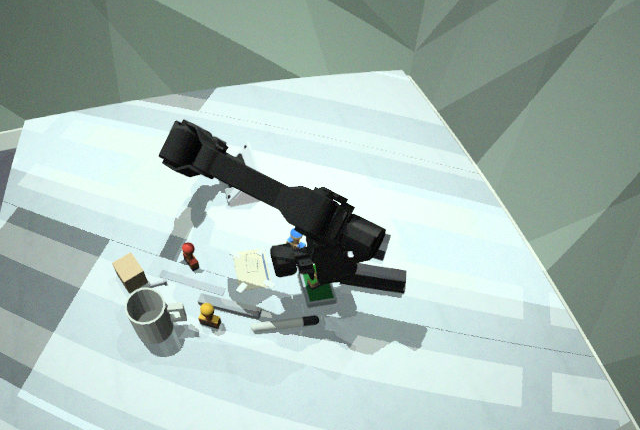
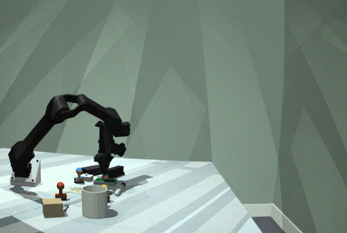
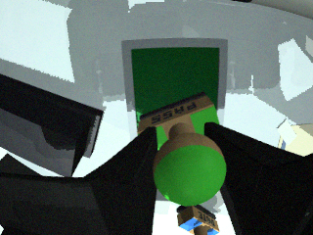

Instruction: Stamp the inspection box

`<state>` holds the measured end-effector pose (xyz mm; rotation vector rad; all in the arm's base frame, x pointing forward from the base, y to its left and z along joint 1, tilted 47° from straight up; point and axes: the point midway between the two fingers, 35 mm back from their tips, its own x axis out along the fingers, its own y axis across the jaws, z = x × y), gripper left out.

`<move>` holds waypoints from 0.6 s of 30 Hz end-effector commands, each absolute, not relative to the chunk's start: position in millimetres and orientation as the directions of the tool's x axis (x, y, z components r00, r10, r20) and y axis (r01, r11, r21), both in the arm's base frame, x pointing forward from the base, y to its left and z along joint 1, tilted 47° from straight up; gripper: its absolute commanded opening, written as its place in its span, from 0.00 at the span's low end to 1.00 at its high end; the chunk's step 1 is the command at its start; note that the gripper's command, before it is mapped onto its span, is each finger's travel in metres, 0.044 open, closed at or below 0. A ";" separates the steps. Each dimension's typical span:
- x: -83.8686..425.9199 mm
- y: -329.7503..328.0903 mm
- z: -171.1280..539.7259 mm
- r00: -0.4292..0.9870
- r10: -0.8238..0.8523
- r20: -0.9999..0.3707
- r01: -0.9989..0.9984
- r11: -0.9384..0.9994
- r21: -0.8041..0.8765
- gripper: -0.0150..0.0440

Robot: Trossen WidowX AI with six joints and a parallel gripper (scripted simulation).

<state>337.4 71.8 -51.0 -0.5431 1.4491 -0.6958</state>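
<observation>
My gripper (image 1: 312,274) (image 2: 105,172) (image 3: 180,133) is shut on the PASS stamp (image 1: 313,282) (image 2: 105,176) (image 3: 190,171), which has a green knob and a wooden base. It holds the stamp over the near part of the green ink pad (image 1: 321,293) (image 2: 96,183) (image 3: 176,73). The stamp's base is turned a little against the pad's edges; whether it touches the ink I cannot tell. The cream card (image 1: 245,277) (image 2: 72,191) (image 3: 299,141) lies beside the pad. The print on it is too small to read.
A blue-knobbed stamp (image 1: 295,235) (image 2: 78,171) stands near the pad. A red stamp (image 1: 189,253), yellow stamp (image 1: 207,313), mug (image 1: 152,319) (image 2: 94,202) and wooden block (image 1: 130,272) (image 2: 53,208) stand farther off. A marker (image 1: 281,325) and black bar (image 1: 381,278) (image 3: 44,132) flank the pad.
</observation>
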 end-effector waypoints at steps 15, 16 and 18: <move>337.7 68.5 -53.8 -0.007 -0.717 -0.697 0.099 0.693 -0.714 0.25; 337.7 68.2 -54.0 -0.007 -0.717 -0.697 0.099 0.693 -0.714 0.25; 337.7 68.1 -54.1 -0.007 -0.717 -0.697 0.099 0.693 -0.714 0.25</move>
